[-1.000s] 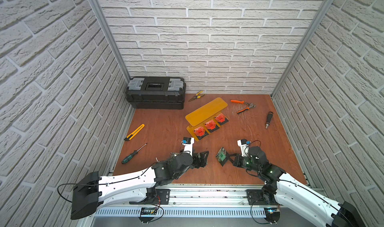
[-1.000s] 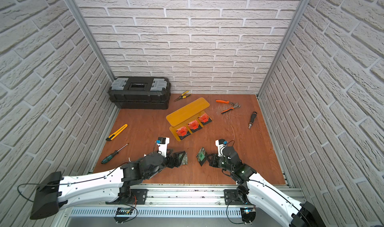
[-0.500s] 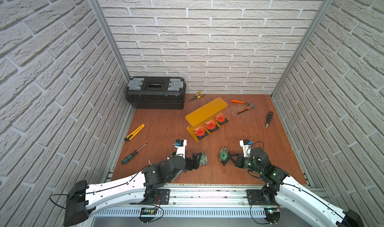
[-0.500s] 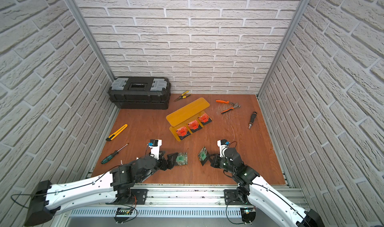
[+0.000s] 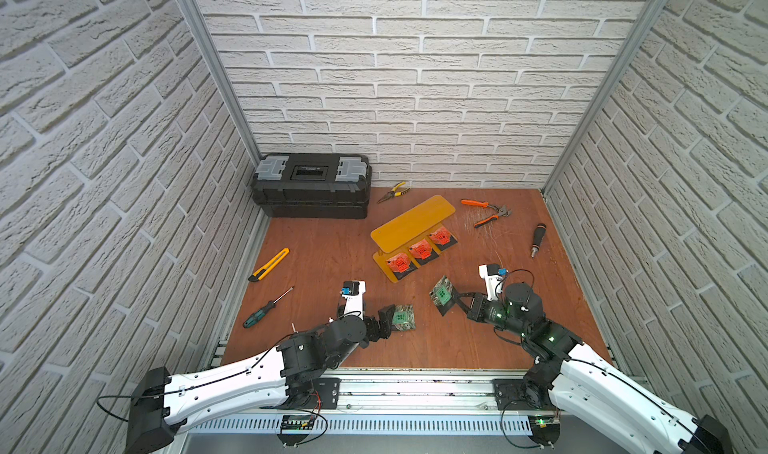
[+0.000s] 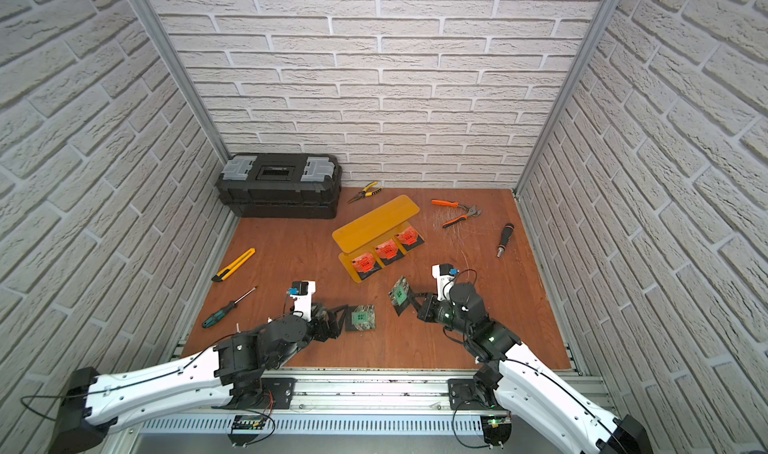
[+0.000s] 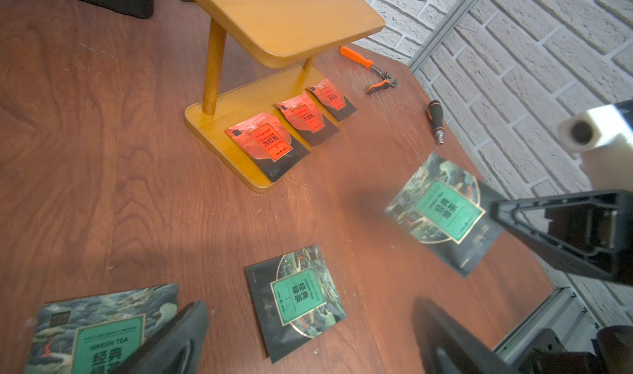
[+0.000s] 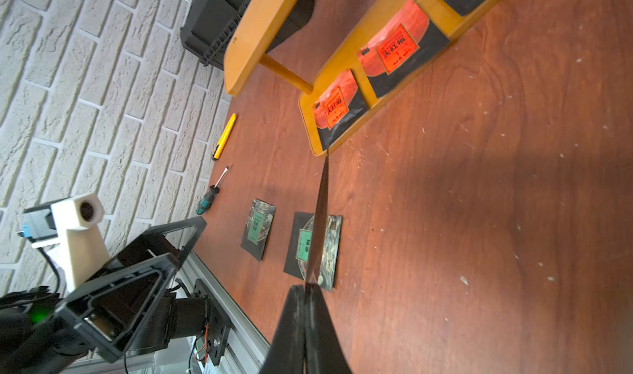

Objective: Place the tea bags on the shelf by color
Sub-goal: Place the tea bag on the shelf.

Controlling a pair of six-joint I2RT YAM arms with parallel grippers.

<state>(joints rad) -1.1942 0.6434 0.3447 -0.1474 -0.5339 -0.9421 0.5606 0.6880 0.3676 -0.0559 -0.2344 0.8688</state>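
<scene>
The amber shelf (image 5: 411, 222) (image 6: 376, 221) stands at mid-table, and three orange-red tea bags (image 5: 421, 250) (image 7: 303, 117) lie in a row on its lower plate. My right gripper (image 5: 457, 300) (image 8: 306, 288) is shut on a green tea bag (image 5: 442, 294) (image 7: 445, 211), held off the table in front of the shelf and seen edge-on (image 8: 318, 225) in the right wrist view. My left gripper (image 5: 388, 321) (image 7: 308, 341) is open, well above the table. One green tea bag (image 7: 294, 300) (image 5: 404, 317) is seen between its fingers, another (image 7: 92, 331) beside one finger.
A black toolbox (image 5: 309, 186) stands at the back left, with yellow pliers (image 5: 392, 190) beside it. Orange pliers (image 5: 486, 213) and a black driver handle (image 5: 538, 240) lie at the right. At the left are a yellow utility knife (image 5: 270, 265) and a green screwdriver (image 5: 266, 308).
My left gripper has drawn back a little toward the front left, uncovering a green tea bag. My right gripper has lifted its green tea bag slightly toward the shelf.
</scene>
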